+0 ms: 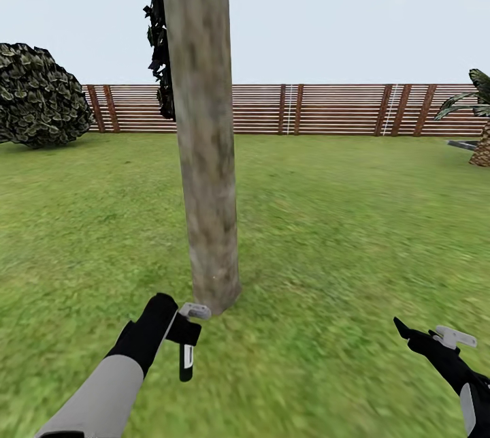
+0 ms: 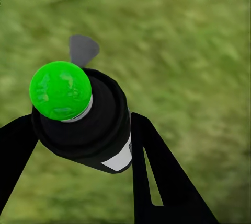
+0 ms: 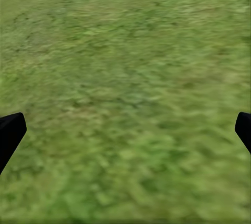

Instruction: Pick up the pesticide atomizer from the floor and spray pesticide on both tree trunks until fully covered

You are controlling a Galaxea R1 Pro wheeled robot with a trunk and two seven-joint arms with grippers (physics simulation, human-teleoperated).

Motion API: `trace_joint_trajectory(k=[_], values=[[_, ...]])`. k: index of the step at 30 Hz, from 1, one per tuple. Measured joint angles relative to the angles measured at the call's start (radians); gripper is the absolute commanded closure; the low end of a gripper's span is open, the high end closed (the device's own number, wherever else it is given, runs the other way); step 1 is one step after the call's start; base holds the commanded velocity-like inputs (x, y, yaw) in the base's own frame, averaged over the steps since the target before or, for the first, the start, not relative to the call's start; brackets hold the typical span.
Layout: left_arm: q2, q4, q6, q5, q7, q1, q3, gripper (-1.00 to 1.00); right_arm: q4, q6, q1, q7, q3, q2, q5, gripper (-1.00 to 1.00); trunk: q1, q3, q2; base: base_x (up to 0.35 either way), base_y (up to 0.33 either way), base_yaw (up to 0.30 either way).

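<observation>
tree trunk (image 1: 204, 138) ahead, open lawn (image 1: 354, 220) around

- Blurry green grass lawn (image 3: 125, 88) spreads across the frame
- Two black fingertips (image 3: 9, 132) of the right gripper (image 3: 125, 132) sit at nine and three o'clock, spread wide apart over bare grass

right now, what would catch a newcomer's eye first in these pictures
The thick mottled tree trunk rises straight up the middle of the head view, close ahead on the grass lawn. Near its base, the left tool grips the dark pesticide atomizer, whose bright green round end stands out in the left wrist view. Behind runs a brown slatted fence, with a rounded bush at far left.
</observation>
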Motion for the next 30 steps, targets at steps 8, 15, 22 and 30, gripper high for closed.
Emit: trace_joint_trajectory(k=[8,15,22,30], values=[[-0.001,0.005,0.017,0.002,0.000,-0.044,0.000,1.00,0.000,0.000,0.000,0.000,0.000,0.000,0.000,-1.00,0.000,0.000,0.000,0.000,0.000,0.000],[-0.002,0.005,0.029,0.003,0.000,-0.126,0.000,1.00,0.000,0.000,0.000,0.000,0.000,0.000,0.000,-1.00,0.000,0.000,0.000,0.000,0.000,0.000],[0.000,0.005,0.031,0.001,-0.001,-0.160,0.000,1.00,0.000,0.000,0.000,0.000,0.000,0.000,0.000,-1.00,0.000,0.000,0.000,0.000,0.000,0.000],[0.001,0.005,0.031,0.001,-0.002,-0.183,-0.004,1.00,0.000,0.000,0.000,-0.001,0.002,0.000,0.000,-1.00,0.000,0.000,0.000,0.000,0.000,0.000]])
